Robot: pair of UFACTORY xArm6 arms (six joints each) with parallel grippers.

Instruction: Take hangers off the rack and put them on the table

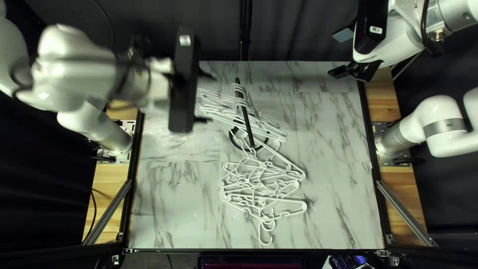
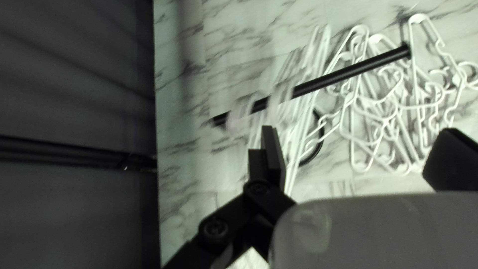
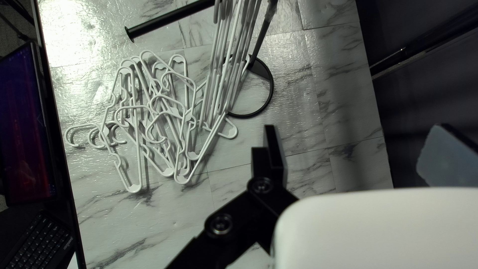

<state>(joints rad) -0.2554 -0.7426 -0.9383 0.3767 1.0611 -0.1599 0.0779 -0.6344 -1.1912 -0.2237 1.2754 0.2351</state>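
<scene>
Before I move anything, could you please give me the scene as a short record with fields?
rack: black rod over a ring-shaped base
hangers on rack: several white ones, hooked side by side over the rod; exact count unclear
hangers on table: a tangled, overlapping white pile on the marbled tabletop, between the rack and the near edge
left gripper: open, nothing held
right gripper: open, nothing held
task status: unfinished, hangers remain on the rack
</scene>
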